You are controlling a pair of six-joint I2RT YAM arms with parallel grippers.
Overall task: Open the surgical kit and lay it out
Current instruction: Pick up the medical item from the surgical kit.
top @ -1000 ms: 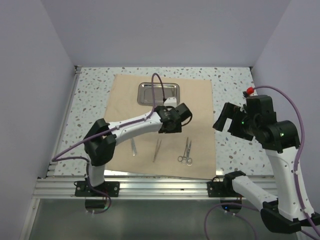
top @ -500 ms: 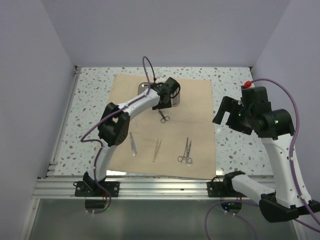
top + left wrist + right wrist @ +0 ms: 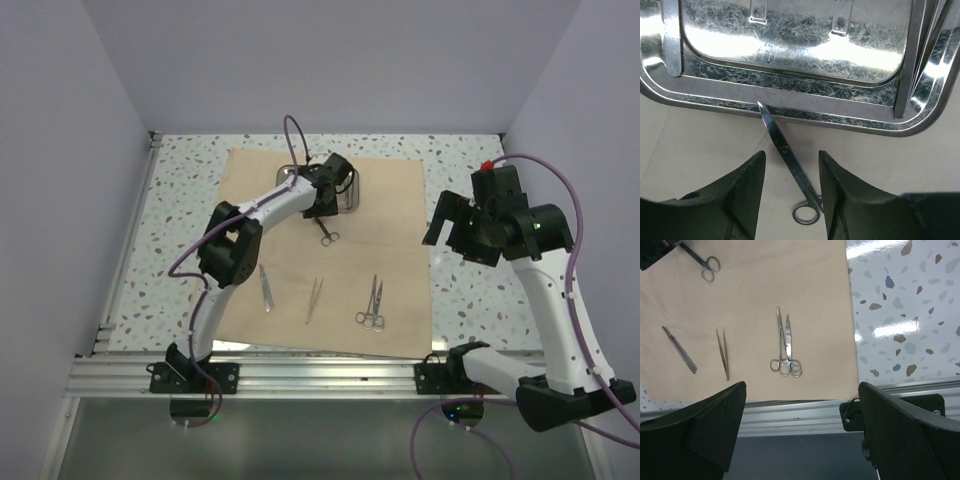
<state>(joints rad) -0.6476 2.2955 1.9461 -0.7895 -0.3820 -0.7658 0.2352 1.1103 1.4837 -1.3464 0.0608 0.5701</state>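
Scissors (image 3: 800, 177), small, ring-handled, thin polished steel. Loc.: flat on tan cloth wrap (image 3: 390, 270), tip at near rim of rectangular shiny steel tray (image 3: 715, 95), rings toward arm bases.

Handling (est.): light, rigid, slick. Sits low on soft cloth, so prob. hard to get under. Best hold is across shank betw. pivot and rings. Pinch square, else it may skate or twist.

L gripper (image 3: 791, 156): fingers part-spread, one each side of shank, appear clear of metal, nothing held.

R gripper (image 3: 801, 390): spread wide, empty, by R edge of cloth.

Also on cloth, near row: flat scalpel-like blade (image 3: 265, 287), slim tweezers (image 3: 314, 298), paired larger scissors (image 3: 371, 303).

Tray sits far-centre on cloth.
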